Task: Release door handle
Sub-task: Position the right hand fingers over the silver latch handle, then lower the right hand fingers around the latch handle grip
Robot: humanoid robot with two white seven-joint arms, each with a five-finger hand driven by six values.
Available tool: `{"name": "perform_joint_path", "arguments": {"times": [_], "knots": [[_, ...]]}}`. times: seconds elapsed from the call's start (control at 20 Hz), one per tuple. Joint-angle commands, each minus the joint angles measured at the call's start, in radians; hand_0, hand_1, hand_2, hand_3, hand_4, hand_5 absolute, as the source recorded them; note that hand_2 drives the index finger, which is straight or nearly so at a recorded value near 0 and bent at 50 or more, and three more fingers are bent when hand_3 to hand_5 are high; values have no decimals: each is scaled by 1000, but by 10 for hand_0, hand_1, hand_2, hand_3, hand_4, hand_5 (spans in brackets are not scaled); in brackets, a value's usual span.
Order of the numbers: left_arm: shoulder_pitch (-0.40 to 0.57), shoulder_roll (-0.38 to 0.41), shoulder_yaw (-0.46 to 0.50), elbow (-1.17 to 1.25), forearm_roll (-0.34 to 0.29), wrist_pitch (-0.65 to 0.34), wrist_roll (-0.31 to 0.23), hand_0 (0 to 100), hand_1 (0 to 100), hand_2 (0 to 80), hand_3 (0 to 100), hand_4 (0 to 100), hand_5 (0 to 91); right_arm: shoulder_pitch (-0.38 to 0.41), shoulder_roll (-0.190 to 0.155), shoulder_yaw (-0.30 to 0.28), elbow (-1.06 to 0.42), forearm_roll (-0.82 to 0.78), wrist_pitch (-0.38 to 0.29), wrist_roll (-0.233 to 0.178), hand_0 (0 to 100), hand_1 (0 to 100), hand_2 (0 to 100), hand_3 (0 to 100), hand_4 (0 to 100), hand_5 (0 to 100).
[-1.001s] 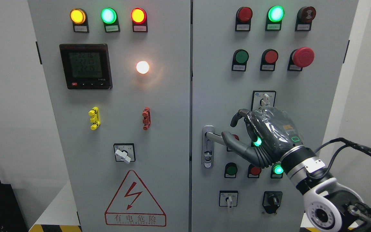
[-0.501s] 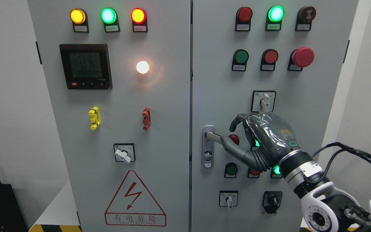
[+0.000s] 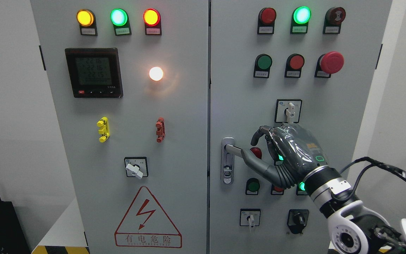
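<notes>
Right hand (image 3: 287, 155) lowered off door handle (image 3: 233, 150), grey cabinet door (image 3: 238, 106), white walls

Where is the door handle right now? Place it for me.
In the head view, the door handle sits at the left edge of the right cabinet door, beside the centre seam, with its lever pointing right toward the right hand.
</notes>
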Motion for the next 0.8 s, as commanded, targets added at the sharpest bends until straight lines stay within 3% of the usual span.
{"name": "perform_joint_path", "arguments": {"times": [0.0,0.75], "knots": [[-3,0,2,9,0,0,-1,120,389,0,0,0,0,-1,16,-1,15,-11,-1,-1,365,167,468,1000,1000,1000],[-3,0,2,9,0,0,-1,120,389,0,0,0,0,5,41,-4,19,-17,-1,-3,361,185,473,1000,1000,1000]]}}
